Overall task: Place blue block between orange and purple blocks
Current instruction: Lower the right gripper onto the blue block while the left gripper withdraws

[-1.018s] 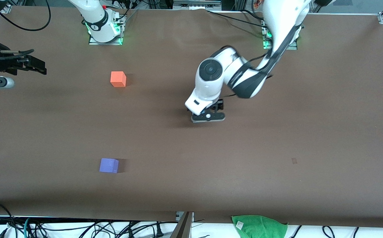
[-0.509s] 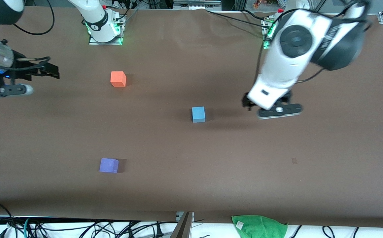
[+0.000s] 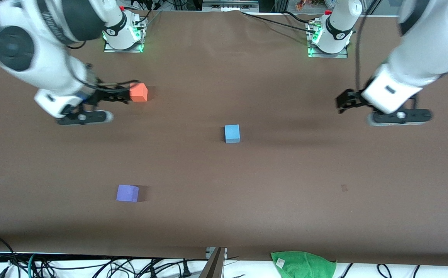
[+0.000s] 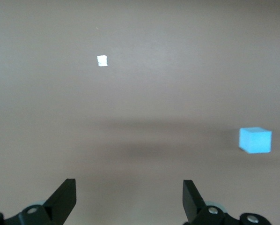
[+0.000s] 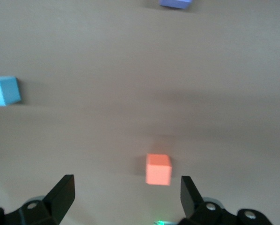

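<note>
The blue block (image 3: 231, 133) sits alone mid-table; it also shows in the left wrist view (image 4: 255, 140) and the right wrist view (image 5: 4, 91). The orange block (image 3: 138, 92) lies nearer the robots' bases and shows in the right wrist view (image 5: 158, 169). The purple block (image 3: 127, 193) lies nearer the front camera; its edge shows in the right wrist view (image 5: 176, 3). My left gripper (image 3: 399, 116) (image 4: 129, 187) is open and empty, up over bare table toward the left arm's end. My right gripper (image 3: 84, 117) (image 5: 126, 185) is open and empty, up in the air beside the orange block.
A green cloth (image 3: 303, 263) lies off the table's front edge among cables. A small pale mark (image 3: 344, 187) is on the brown table, also in the left wrist view (image 4: 102, 60). The arm bases (image 3: 123, 34) (image 3: 330, 34) stand along the back edge.
The left gripper has left the blue block on the table, risen and swung toward its own end. The right gripper has moved in from the table's end to beside the orange block.
</note>
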Robot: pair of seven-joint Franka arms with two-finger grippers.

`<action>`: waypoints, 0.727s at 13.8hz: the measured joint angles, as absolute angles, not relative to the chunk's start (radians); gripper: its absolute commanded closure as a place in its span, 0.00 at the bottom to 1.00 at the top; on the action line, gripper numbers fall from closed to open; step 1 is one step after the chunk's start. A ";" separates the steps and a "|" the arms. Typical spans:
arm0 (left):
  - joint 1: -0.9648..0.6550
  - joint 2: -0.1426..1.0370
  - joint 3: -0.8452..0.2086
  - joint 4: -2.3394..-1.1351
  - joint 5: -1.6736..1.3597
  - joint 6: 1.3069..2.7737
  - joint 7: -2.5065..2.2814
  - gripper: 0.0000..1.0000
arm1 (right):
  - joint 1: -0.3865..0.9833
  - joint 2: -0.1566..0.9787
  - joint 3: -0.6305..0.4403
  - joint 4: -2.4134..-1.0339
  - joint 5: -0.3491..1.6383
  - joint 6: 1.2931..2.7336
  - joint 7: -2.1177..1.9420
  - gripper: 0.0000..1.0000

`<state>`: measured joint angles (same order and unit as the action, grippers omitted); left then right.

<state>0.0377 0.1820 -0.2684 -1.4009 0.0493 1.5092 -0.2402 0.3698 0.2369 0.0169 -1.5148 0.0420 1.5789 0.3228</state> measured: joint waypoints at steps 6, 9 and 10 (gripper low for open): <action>0.010 0.048 -0.053 -1.590 0.029 1.621 -0.032 0.00 | 0.604 0.386 0.019 -1.514 0.042 1.833 0.674 0.00; -0.013 -0.036 -0.066 -1.663 0.028 1.624 -0.020 0.00 | 0.667 0.463 0.019 -1.511 0.042 1.955 0.774 0.00; -0.018 -0.047 -0.080 -1.668 0.028 1.624 -0.020 0.00 | 0.677 0.486 0.019 -1.511 0.042 1.996 0.782 0.00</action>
